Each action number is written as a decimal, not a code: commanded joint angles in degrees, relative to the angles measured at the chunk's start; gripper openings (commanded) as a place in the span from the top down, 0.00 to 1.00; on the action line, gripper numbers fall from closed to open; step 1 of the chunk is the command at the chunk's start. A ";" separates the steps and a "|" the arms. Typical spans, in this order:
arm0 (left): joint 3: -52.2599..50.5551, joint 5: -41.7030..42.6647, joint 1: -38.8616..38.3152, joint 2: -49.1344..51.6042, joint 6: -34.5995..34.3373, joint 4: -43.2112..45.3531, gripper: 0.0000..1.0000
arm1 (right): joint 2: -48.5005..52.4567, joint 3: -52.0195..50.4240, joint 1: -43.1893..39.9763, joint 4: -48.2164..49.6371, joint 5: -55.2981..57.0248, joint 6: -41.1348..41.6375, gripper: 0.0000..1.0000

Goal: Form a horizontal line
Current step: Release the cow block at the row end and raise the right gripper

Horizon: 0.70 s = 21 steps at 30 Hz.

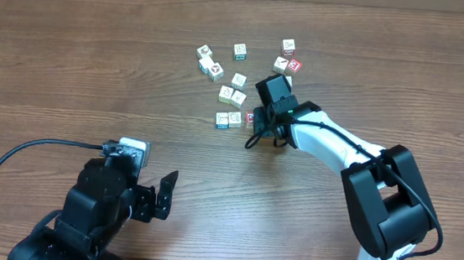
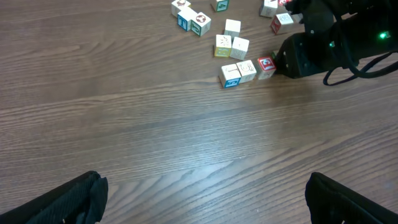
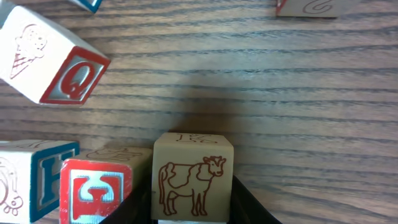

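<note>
Fourth cube going onto the row; release pending.
I am seeing the horizontal line (image 1: 235, 119) lying mid-bench (image 1: 69, 65), three cubes edge to edge. My right fingers (image 3: 249, 208) are clamping the cow cube (image 3: 193, 180) by its sides, holding it just beside the red-printed end cube; contact I cannot confirm. My left fingers (image 2: 68, 202) are standing fully apart, empty, well clear. Loose cubes (image 1: 240, 52) are lying beyond. Outstanding, in my judgement: seating, squaring, letting go.

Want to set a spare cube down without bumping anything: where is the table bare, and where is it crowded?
Bare: the wide wood of the table left of the row, and the stretch between the row and the left gripper. Crowded: the loose cubes beyond the row, and its right end, where the right gripper is shut on the cow cube.
</note>
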 commanded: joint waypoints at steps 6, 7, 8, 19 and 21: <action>-0.24 -0.76 -0.37 -0.42 -0.79 0.07 0.01 | 0.28 -0.28 0.76 0.37 0.42 0.44 0.70; -0.24 -0.76 -0.37 -0.42 -0.79 0.09 0.00 | 0.28 -0.28 0.76 0.39 0.42 0.44 0.70; -0.24 -0.76 -0.37 -0.42 -0.79 0.09 0.01 | 0.28 -0.28 0.76 0.39 0.39 0.44 0.70; -0.24 -0.76 -0.37 -0.42 -0.79 0.09 0.01 | 0.28 -0.28 1.16 -0.02 0.39 0.44 0.70; -0.24 -0.76 -0.37 -0.42 -0.79 0.09 0.01 | 0.28 -0.28 1.38 0.00 0.42 0.44 0.69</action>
